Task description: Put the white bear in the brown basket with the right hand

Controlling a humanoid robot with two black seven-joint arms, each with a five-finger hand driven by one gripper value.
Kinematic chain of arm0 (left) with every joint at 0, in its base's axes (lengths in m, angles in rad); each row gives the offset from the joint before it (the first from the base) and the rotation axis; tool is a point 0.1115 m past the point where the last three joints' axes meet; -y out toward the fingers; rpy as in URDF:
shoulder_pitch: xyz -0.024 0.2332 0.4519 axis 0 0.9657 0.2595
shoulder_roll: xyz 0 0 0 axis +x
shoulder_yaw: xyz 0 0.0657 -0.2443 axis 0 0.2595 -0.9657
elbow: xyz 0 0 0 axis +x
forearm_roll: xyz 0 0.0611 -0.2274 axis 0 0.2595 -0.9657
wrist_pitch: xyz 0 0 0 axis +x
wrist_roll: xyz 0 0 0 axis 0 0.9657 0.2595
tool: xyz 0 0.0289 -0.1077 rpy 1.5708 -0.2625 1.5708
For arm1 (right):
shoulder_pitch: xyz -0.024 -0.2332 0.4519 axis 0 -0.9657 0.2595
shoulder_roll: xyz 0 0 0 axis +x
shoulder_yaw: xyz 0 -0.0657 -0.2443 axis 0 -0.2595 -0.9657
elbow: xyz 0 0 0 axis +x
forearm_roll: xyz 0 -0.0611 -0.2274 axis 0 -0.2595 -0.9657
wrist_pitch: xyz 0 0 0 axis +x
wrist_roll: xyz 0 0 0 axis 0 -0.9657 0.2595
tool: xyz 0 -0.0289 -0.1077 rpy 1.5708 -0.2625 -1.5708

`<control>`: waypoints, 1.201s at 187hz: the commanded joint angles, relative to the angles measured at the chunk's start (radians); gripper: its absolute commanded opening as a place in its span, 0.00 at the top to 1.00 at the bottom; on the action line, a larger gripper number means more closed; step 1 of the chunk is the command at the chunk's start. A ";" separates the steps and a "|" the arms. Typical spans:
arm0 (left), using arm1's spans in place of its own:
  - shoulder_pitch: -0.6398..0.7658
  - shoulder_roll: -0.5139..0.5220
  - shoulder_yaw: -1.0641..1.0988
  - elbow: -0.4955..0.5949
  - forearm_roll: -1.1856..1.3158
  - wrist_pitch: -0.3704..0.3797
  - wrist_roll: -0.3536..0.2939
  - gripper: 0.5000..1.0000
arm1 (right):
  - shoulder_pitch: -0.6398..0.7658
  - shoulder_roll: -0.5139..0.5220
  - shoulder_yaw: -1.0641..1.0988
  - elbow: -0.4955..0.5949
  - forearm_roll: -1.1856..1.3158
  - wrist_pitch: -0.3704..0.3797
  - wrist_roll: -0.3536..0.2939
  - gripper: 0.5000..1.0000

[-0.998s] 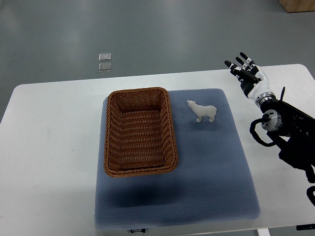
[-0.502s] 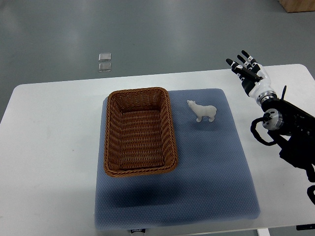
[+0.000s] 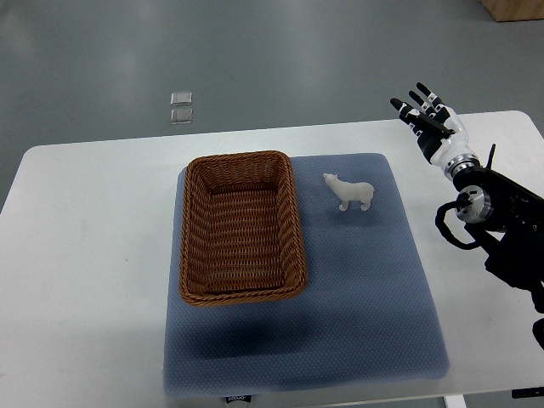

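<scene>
A small white bear (image 3: 348,191) stands upright on the blue-grey mat (image 3: 357,289), just right of the brown wicker basket (image 3: 192,246), whose inside holds nothing. My right hand (image 3: 425,119) hovers over the table's far right part, fingers spread and holding nothing, well to the right of and beyond the bear. Its dark arm comes in from the right edge.
The mat lies on a white table (image 3: 85,255). Two small clear objects (image 3: 180,107) lie on the grey floor beyond the table. A wooden box corner (image 3: 514,8) shows at the top right.
The right hand has barely moved, fingers still spread. The bear and the basket have not moved.
</scene>
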 commanded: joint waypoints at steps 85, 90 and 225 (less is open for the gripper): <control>0.000 0.000 0.000 0.000 0.000 0.000 0.000 0.00 | -0.003 -0.022 0.001 0.006 -0.005 0.116 0.003 0.15; 0.000 0.000 0.000 0.000 0.000 0.000 0.000 0.00 | -0.001 -0.025 0.001 0.006 -0.005 0.120 0.003 0.14; 0.000 0.000 0.000 0.000 0.000 0.000 0.000 0.00 | 0.041 -0.134 -0.095 0.092 -0.822 0.183 0.093 0.17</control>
